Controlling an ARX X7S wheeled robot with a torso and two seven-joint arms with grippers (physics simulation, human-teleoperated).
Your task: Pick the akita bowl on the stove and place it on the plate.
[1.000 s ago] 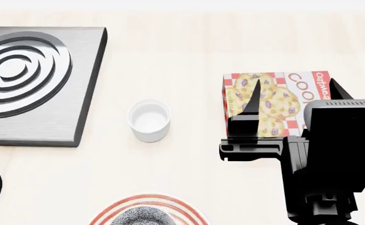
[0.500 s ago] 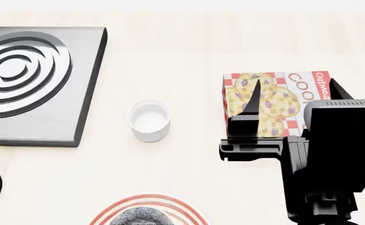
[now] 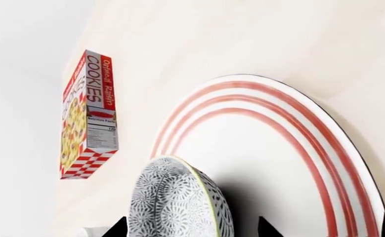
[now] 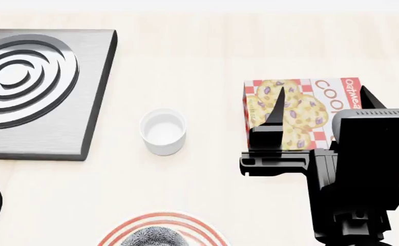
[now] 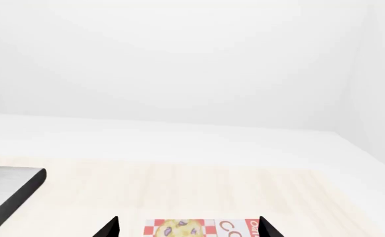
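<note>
Between my left end effector (image 3: 189, 228) fingertips, set wide apart, the akita bowl (image 3: 176, 200) sits over the plate (image 3: 311, 163); whether they grip it, I cannot tell.

I'm looking at a rendered kitchen scene. A pale wood worktop (image 4: 206, 46) carries a stove (image 4: 83, 118) at its left edge, a white cup (image 4: 163, 131) near the middle, a box of oatmeal raisin cookies (image 4: 295, 110) toward the right, and a red-ringed plate (image 3: 291, 148) at the near edge. Bare white walls (image 5: 179, 59) stand behind.
</note>
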